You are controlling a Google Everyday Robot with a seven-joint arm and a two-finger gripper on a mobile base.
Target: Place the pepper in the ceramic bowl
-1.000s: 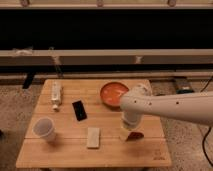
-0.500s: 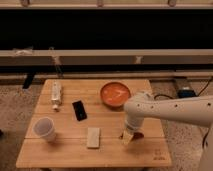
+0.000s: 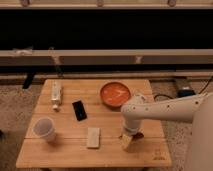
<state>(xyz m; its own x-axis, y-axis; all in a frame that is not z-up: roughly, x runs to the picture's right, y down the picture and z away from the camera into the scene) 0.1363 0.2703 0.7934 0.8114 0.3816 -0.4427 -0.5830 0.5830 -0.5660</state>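
Note:
The ceramic bowl (image 3: 115, 94) is round, orange-red and glossy, and sits at the back right of the wooden table (image 3: 65, 155). My gripper (image 3: 128, 140) is down at the table top in the front right part, in front of the bowl. A small dark shape right beside the gripper's right side looks like the pepper (image 3: 137, 135); it is partly hidden by the gripper. The white arm (image 3: 165, 110) reaches in from the right.
A white cup (image 3: 44, 129) stands at the front left. A black phone (image 3: 79, 110) lies mid-table. A white bottle (image 3: 56, 95) lies at the back left. A pale flat block (image 3: 93, 137) lies left of the gripper.
The arm has come down, uncovering the bowl. The gripper has dropped lower toward the table's front right.

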